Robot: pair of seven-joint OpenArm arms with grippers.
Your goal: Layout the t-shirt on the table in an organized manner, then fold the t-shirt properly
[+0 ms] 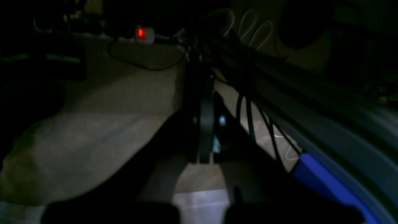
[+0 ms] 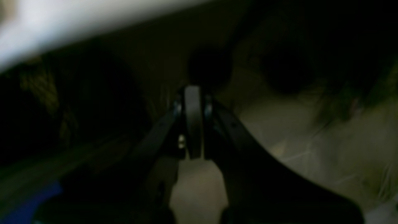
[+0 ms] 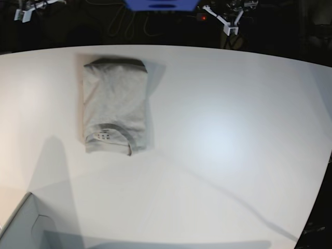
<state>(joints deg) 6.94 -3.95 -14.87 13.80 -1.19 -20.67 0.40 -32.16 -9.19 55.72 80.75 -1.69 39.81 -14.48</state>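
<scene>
There was one t-shirt (image 3: 115, 106), a plain light grey-beige cotton one folded into a narrow rectangular packet, and it was the only cloth on show. One table (image 3: 223, 140) carried it: a broad, smooth, matte white top with a curved far edge, far larger than the packet. One pale grey box corner (image 3: 23, 223) poked in at the table's near left, well apart from the shirt.

The shirt lay flat toward the table's far left part, near the far edge. Its long axis ran from the far edge toward the near side; the ribbed collar with its small printed label sat at the nearer end, and the folded edge at the far end.

Beyond the table the room was dark, with loops of cable, a small red light and a blue panel at the far middle.

There were two arms, both pulled off the table. The left gripper (image 1: 205, 137), seen in its own dim wrist view, hung over a dim floor with its jaws together and nothing between them. The right gripper (image 2: 193, 124) likewise had its jaws pressed together, empty, below the table's pale edge.
</scene>
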